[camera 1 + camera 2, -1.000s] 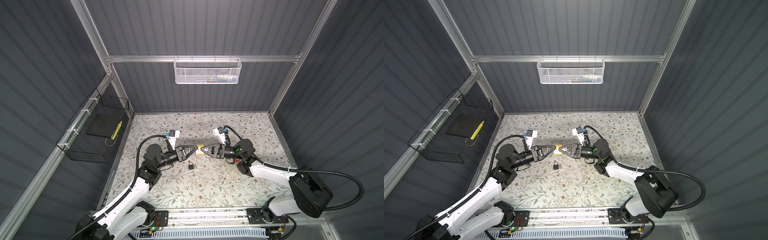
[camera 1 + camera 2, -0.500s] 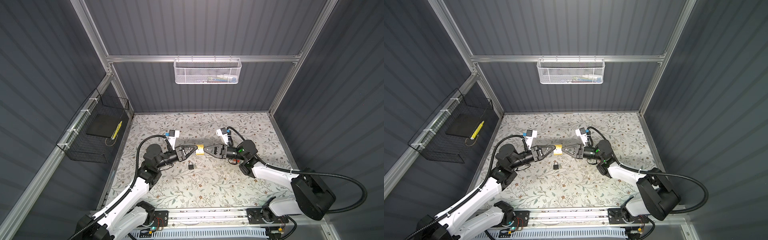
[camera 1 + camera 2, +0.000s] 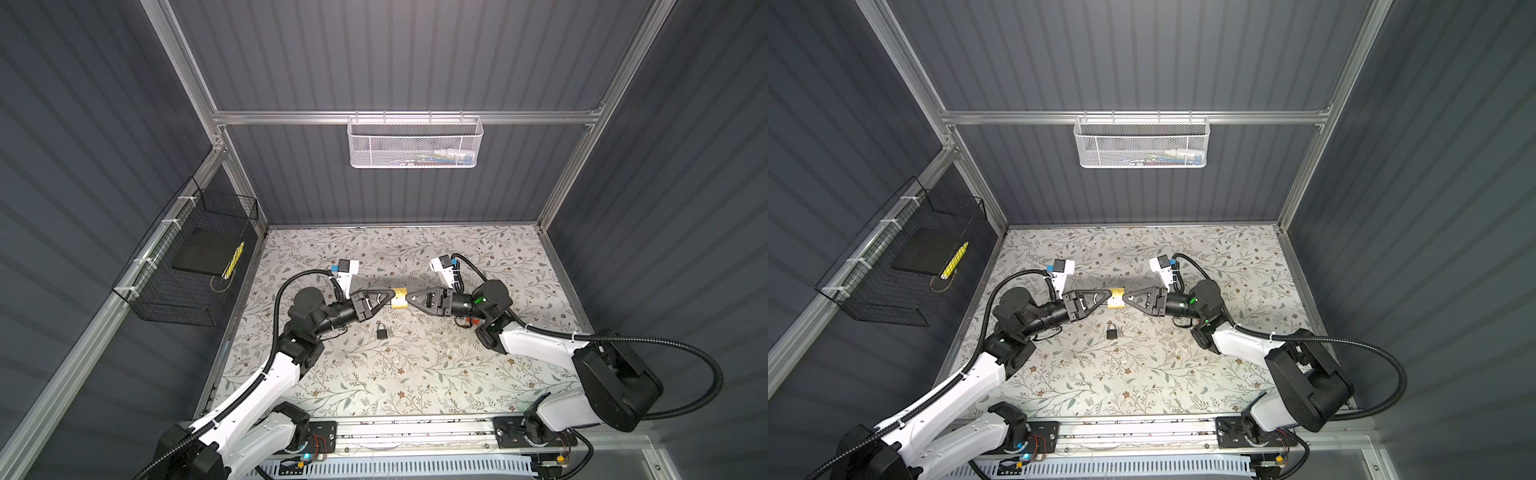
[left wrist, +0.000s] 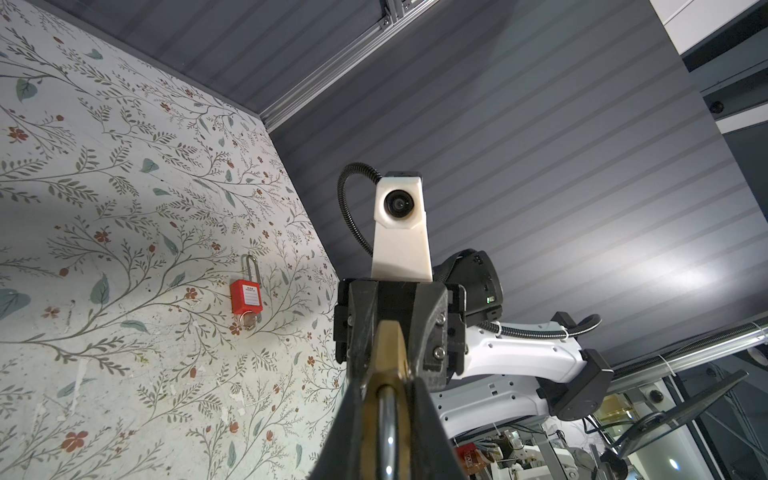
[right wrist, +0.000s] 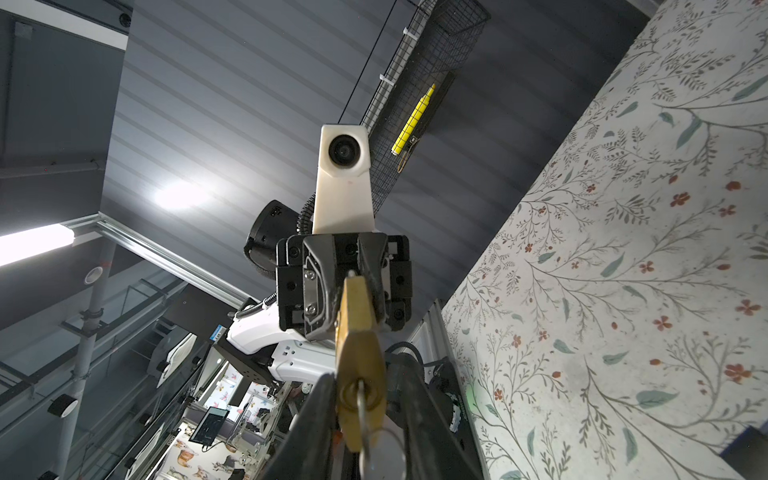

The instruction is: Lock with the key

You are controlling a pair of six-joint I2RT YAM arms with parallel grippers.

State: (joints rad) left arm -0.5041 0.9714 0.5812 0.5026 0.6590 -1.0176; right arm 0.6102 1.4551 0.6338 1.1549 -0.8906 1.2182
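Though little has shifted since a second ago, your left fingers (image 4: 345, 440) still clamp the brass padlock (image 3: 399, 298) by its shackle (image 4: 386, 419) above the bench (image 3: 374, 374). Your right fingers (image 5: 307, 432) flank its key (image 5: 362, 405), and you cannot tell whether they grip it.

The left hand (image 3: 390, 297) and right hand (image 3: 410, 296) meet at the brass padlock (image 3: 400, 298) above the worktop (image 3: 374, 386), barring the middle; a small padlock (image 3: 384, 331) lies just in front; open surface nearer and farther.
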